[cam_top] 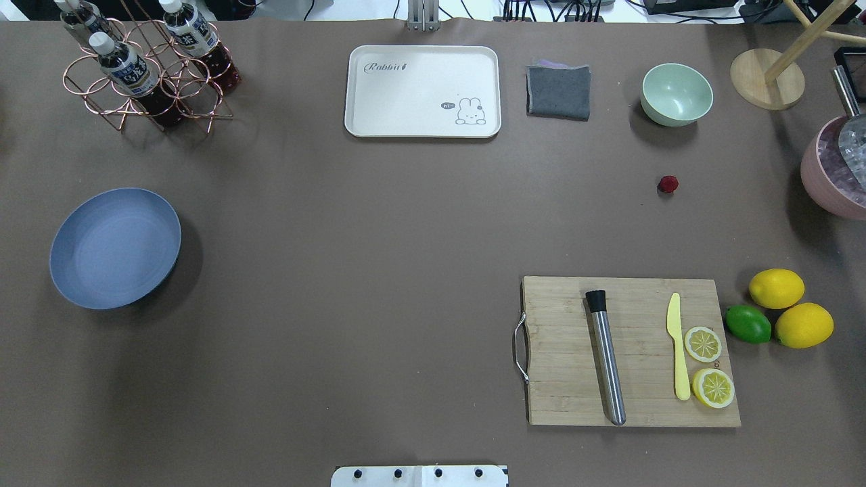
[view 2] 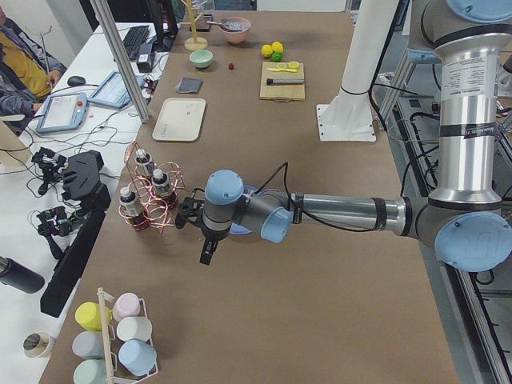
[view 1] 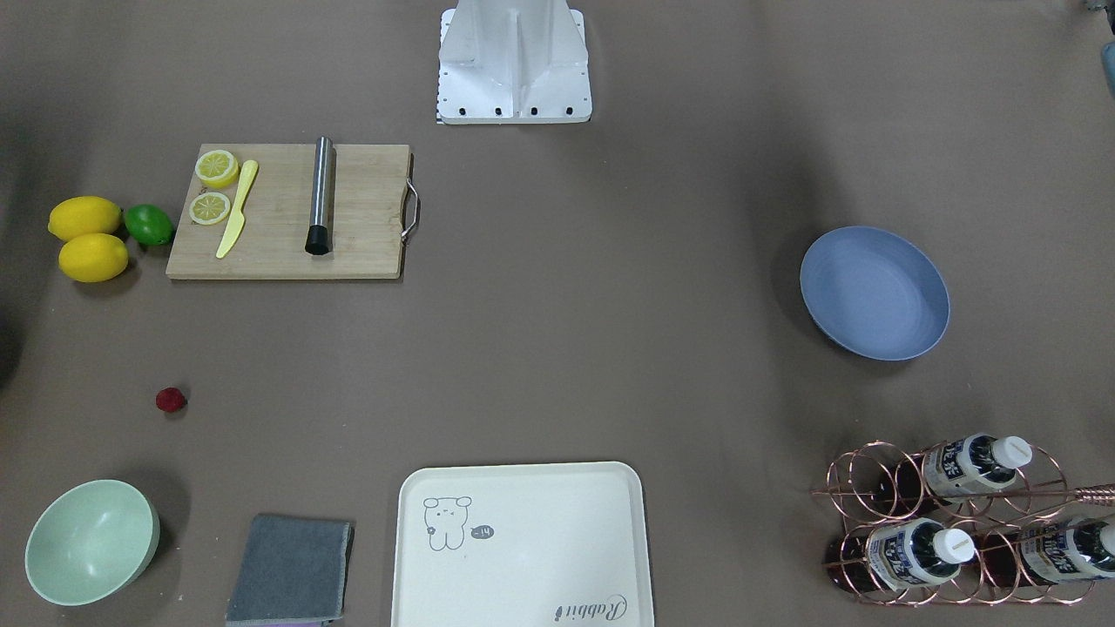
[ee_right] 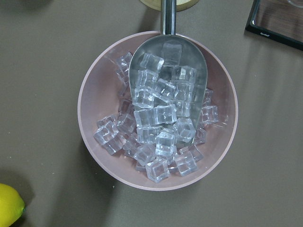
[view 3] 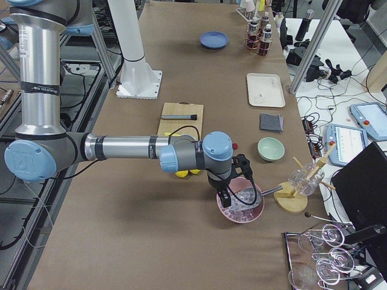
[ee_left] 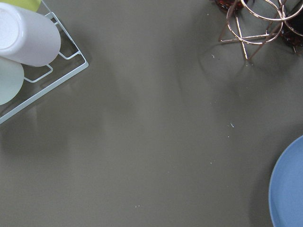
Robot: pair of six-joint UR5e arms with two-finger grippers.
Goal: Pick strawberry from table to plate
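Observation:
The strawberry [view 1: 171, 400] [cam_top: 668, 184], small and dark red, lies alone on the brown table [cam_top: 372, 237] between the mint bowl and the cutting board. The blue-grey plate [view 1: 875, 292] [cam_top: 115, 247] sits empty at the table's opposite side; its rim [ee_left: 289, 189] shows in the left wrist view. No gripper appears in the overhead or front views. My left gripper [view 2: 206, 253] hangs over the table beside the plate, and my right gripper [view 3: 225, 196] hovers above a pink bowl of ice. Both are open.
A cutting board [cam_top: 629, 350] carries a steel muddler, yellow knife and lemon slices, with two lemons and a lime [cam_top: 747, 323] beside it. Also there: cream tray [cam_top: 423, 90], grey cloth [cam_top: 558, 90], mint bowl [cam_top: 676, 93], bottle rack [cam_top: 145, 67], ice bowl [ee_right: 158, 111], cup rack [ee_left: 28, 52].

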